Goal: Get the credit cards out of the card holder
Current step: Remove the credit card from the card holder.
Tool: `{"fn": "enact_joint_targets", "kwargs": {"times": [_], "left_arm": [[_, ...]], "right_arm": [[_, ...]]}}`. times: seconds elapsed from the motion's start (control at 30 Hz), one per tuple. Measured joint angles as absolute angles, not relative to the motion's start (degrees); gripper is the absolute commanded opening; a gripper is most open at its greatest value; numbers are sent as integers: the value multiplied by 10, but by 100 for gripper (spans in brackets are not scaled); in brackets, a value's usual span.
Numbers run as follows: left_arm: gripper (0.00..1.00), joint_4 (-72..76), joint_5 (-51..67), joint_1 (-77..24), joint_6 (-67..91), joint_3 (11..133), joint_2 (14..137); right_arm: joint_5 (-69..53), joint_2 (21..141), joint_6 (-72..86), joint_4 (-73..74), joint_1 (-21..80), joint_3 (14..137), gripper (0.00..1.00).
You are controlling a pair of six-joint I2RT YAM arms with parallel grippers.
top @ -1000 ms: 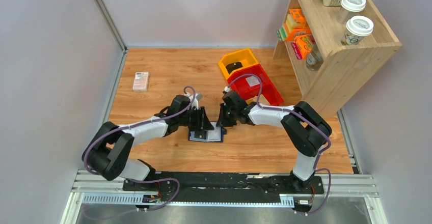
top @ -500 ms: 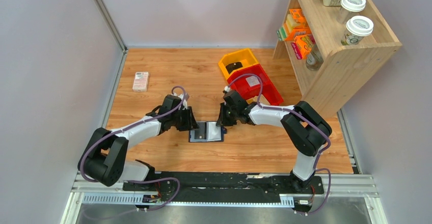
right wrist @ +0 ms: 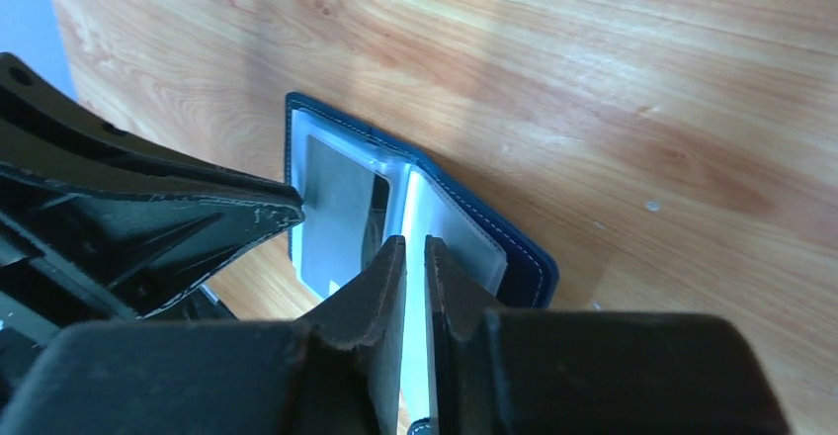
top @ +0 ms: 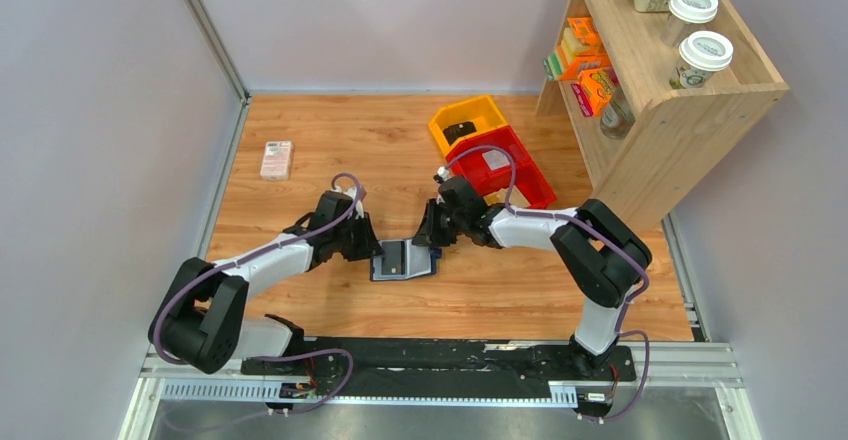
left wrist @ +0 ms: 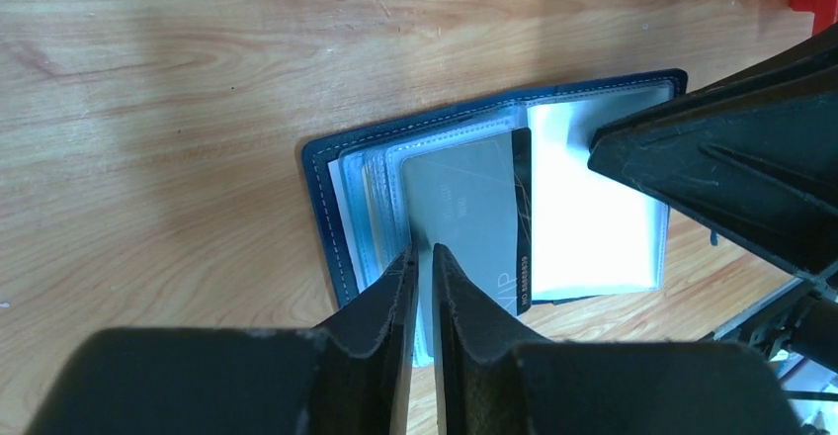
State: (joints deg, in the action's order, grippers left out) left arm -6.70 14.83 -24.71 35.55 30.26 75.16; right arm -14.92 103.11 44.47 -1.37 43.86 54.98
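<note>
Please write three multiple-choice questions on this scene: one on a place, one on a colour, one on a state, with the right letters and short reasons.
1. Where on the table does the card holder lie? A far left corner; B between the left gripper and the right gripper; C far right corner.
2. Which colour is its cover? A red; B yellow; C dark blue.
3. How is it? A open flat; B snapped shut; C standing upright.
B: one gripper at each side. C: blue stitched rim. A: a grey credit card shows inside.
</note>
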Motion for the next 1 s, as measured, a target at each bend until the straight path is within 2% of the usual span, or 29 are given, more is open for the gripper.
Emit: {"fn": "enact_joint_targets", "kwargs": {"times": [0.53,0.77,0.83,1.0], "left_arm": [[14,-32,149,-246,380,278,745],[13,-21,154,-246,389,273,746],[13,-19,155,-246,392,272,746],[13,-16,156,-246,396,270,747]], "right_arm": [[-185,1058,500,-93,461,524,24],[-171,1058,514,-81,461,524,32],[-169,1058,520,-75,461,525,32],[-166,1058,527,-64,465,528,23]]}}
